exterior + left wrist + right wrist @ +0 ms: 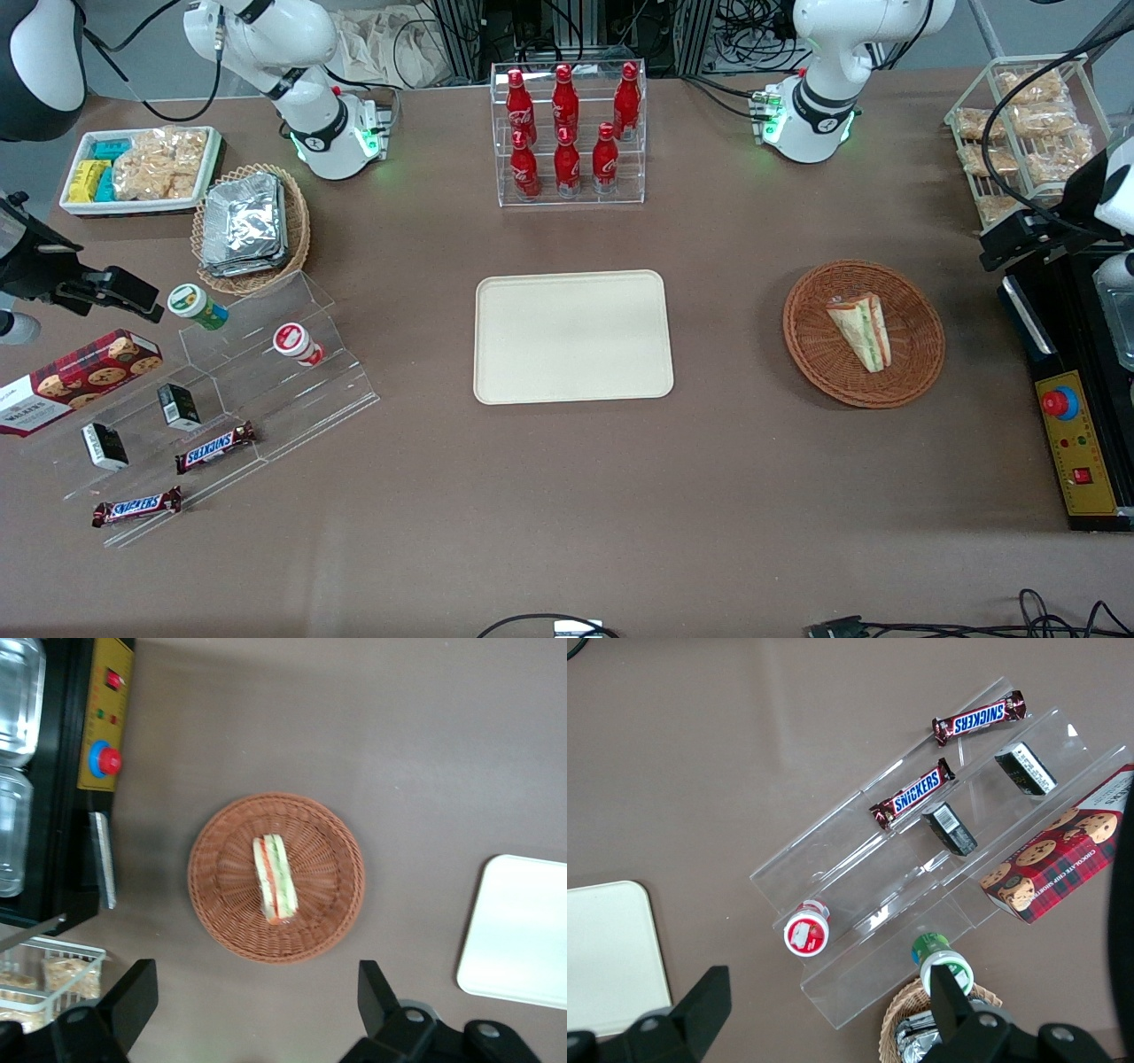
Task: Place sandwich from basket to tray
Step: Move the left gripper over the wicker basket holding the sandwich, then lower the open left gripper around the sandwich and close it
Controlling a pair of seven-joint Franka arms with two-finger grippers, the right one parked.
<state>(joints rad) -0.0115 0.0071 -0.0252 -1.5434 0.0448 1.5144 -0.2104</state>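
Two Snickers bars [137, 506] lie nearest the front camera, on a clear stepped display stand [266, 390] toward the parked arm's end of the brown table [567, 514]. At the table's middle rests the cream tray [572, 336], flat and bare. Toward the working arm's end sits the round reddish-brown basket [912, 368], well apart from the tray. The sandwich [861, 330] lies in the basket, slightly toward the twelve o'clock edge of its floor, its narrow tip pointing toward six o'clock, with green and orange-red filling stripes showing. High above the table near the basket, the left arm's gripper [252, 1005] hangs with its two dark fingers [133, 997] spread wide apart, holding nothing. Red bottles [567, 124] stand in a clear rack at the tray's twelve o'clock.
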